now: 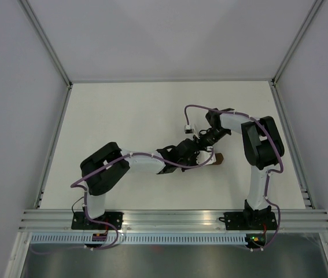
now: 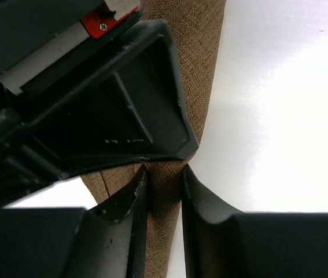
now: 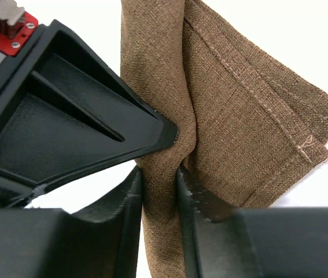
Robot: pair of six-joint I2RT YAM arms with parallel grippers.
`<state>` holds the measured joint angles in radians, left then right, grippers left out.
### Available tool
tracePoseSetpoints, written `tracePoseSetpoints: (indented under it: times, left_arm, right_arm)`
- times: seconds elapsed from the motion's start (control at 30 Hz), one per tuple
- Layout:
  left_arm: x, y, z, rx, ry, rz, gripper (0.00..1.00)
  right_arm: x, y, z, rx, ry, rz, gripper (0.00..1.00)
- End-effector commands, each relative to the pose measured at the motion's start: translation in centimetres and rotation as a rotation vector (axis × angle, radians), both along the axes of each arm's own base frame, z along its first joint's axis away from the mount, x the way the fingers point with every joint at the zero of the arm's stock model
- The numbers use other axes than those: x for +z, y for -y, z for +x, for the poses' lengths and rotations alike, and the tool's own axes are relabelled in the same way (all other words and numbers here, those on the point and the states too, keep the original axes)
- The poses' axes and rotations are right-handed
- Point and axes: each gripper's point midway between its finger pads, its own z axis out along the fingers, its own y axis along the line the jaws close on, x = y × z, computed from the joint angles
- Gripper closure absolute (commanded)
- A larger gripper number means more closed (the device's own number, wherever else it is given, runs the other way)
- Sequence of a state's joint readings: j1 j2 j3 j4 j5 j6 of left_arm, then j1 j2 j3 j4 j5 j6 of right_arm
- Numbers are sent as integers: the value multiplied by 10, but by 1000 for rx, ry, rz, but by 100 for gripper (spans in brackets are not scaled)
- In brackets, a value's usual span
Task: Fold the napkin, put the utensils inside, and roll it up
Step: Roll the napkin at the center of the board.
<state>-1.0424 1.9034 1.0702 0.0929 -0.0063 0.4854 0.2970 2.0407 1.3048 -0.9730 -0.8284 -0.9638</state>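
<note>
Progress is hard to read from the top external view. Both arms reach to the middle of the white bench (image 1: 123, 116), and the left pincer (image 1: 200, 155) and right pincer (image 1: 209, 146) meet almost tip to tip. Only a small brown scrap of the napkin (image 1: 217, 157) shows just beside them. No knife lies anywhere on the bench in this view.

In the left wrist view, the left pincer (image 2: 164, 171) stands narrow, and a strip of the napkin (image 2: 192, 46) fills the gap between its jaws, so it appears to be clamped on the cloth. The right pincer (image 2: 123, 104) sits right against it.

In the right wrist view, the right pincer (image 3: 161, 174) is likewise closed down on a bunched ridge of the napkin (image 3: 239, 116). To the right, several layers lie stacked with a stitched hem (image 3: 262, 98) along their edges.

The folding therefore looks done, and the cloth seems gathered into a narrow bundle. Whether the knife is inside cannot be told, and a finished roll is not shown.

No brand or legible writing appears. A red plate (image 3: 14, 35) with screws is blank, and faint marks moulded on the right pincer are too small to read.
</note>
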Motion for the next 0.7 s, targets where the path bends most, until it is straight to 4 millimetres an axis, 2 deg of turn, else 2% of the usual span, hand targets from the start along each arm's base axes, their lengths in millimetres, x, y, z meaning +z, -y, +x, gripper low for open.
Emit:
tracePoseSetpoints:
  times: [0.0, 0.1, 0.13, 0.2, 0.27, 0.3, 0.43, 0.47, 0.53, 0.67]
  left_arm:
    - [-29, 1, -27, -67, -189, 25, 98]
    - [-33, -6, -33, -72, -249, 34, 98]
    - [-34, -7, -33, -69, -257, 35, 98]
    - [-37, -7, -35, -66, -277, 43, 98]
    - [-40, -8, -39, -75, -299, 48, 98]
    - [-41, -8, -41, -76, -308, 53, 98]
    - [-46, -11, -46, -80, -358, 70, 98]
    - [-45, -10, -46, -81, -363, 67, 98]
    - [-47, -14, -48, -75, -396, 76, 98]
    - [-47, -16, -48, -61, -461, 70, 98]
  right_arm:
    - [-22, 13, 4, 30, 55, -65, 64]
    - [-2, 9, 19, -31, 114, -19, 58]
    - [0, 9, 16, -82, 94, -20, 56]
    - [18, 5, 39, -154, 211, 23, 50]
    - [30, 5, 43, -251, 230, 21, 47]
    - [36, 3, 54, -280, 279, 37, 46]
    - [52, 9, 69, -396, 332, 46, 43]
    - [61, 14, 78, -442, 358, 55, 43]
    - [63, 21, 83, -489, 377, 50, 42]
    - [85, 48, 104, -624, 432, 83, 42]
